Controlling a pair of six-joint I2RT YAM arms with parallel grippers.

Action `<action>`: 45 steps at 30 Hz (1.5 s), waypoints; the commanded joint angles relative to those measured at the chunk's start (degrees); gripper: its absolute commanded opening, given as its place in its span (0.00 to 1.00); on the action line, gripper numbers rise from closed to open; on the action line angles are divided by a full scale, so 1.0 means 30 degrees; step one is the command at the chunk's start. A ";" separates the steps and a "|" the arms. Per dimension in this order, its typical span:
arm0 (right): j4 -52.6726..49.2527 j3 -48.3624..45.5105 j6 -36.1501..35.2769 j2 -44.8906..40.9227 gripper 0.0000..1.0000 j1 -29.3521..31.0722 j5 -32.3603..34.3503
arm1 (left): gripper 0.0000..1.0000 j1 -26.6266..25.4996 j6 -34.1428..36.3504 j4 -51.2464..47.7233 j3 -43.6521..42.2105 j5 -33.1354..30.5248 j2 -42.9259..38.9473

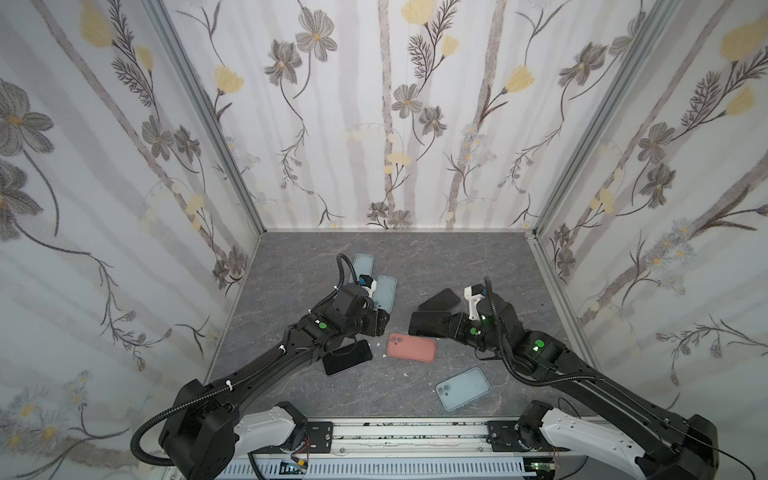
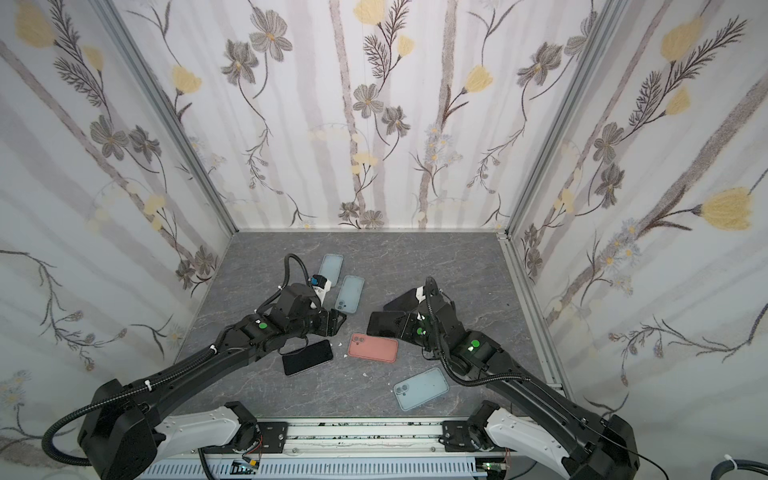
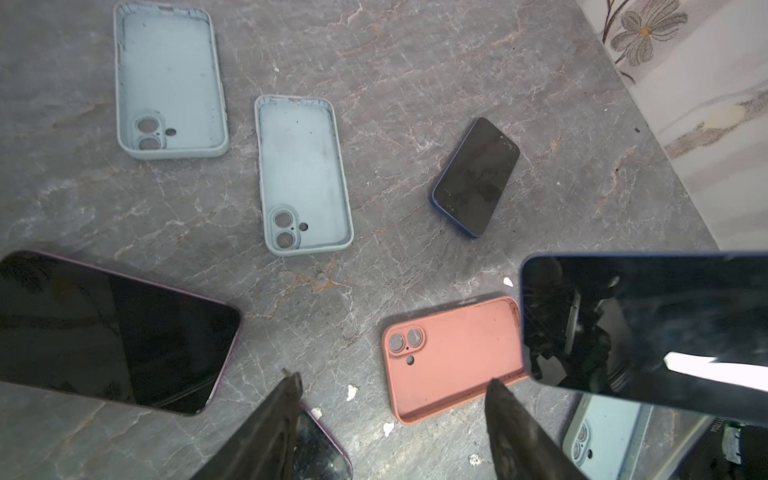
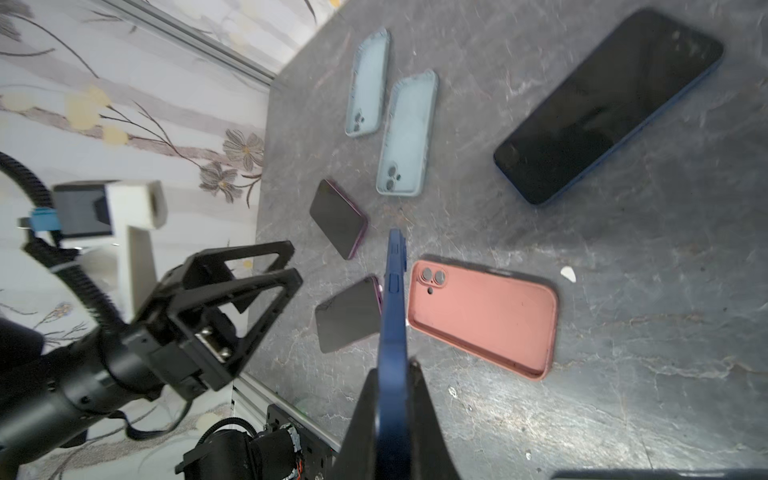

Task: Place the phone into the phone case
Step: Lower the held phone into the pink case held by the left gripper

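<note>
In both top views, going left to right, a purple-edged phone [image 1: 347, 357] is lying screen-up at about 7 o'clock on the grey marbled table [image 1: 478, 257], with the left arm crossing over its far left corner. The left gripper [image 1: 383, 323] is hovering just beyond it with its fingers [image 3: 286, 399] spread and nothing between them. A second purple-edged phone [image 4: 338, 218] is lying beneath the left arm and is showing clearly only in the two wrist views.

At 11 o'clock two pale blue cases [image 1: 363, 264] [image 1: 384, 293] are lying side by side, hollow side up. The left wrist camera mount is overlapping them in both top views.

The salmon-pink phone case [image 1: 411, 347] is lying open side up near the table's middle, camera holes toward the left arm. At its 5 o'clock a third pale blue case [image 1: 463, 388] is resting apart from it.

At the salmon case's 1 o'clock the right gripper [image 4: 392, 386] is clamping the blue phone [image 1: 428, 324] by one end. The phone is hanging tilted above the table, close to the case's right end; whether they are touching I cannot tell. Behind it, at 12 o'clock, another dark phone [image 1: 440, 299] is lying flat, partly hidden by the right wrist.

In the left wrist view a strip of small print [image 3: 715, 424] is showing, too blurred to read.
</note>
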 commanded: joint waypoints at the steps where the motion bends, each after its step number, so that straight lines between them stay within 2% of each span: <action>1: 0.4051 -0.1322 0.2190 -0.0064 0.00 0.0278 -0.0698 | 0.69 0.0069 -0.1532 0.0522 -0.0164 0.1297 0.0307; 9: 0.6300 -0.2754 0.2783 0.1213 0.00 0.0280 -0.1580 | 0.65 0.0092 -0.2409 0.1727 -0.0464 0.3219 0.2195; 19: 0.7812 -0.3064 0.2948 0.3164 0.00 0.0250 -0.3018 | 0.61 0.0126 -0.2799 0.2536 -0.0803 0.3471 0.3890; 27: 0.8567 -0.3456 0.3154 0.3837 0.00 0.0166 -0.3229 | 0.59 0.0157 -0.3777 0.3555 -0.1186 0.3325 0.4723; 36: 0.8909 -0.3514 0.3019 0.4536 0.00 -0.0069 -0.4139 | 0.58 0.0200 -0.3816 0.4060 -0.1439 0.3844 0.5492; 45: 0.9055 -0.3507 0.2714 0.5030 0.00 -0.0422 -0.4653 | 0.49 0.0274 -0.3760 0.4298 -0.1542 0.4153 0.6139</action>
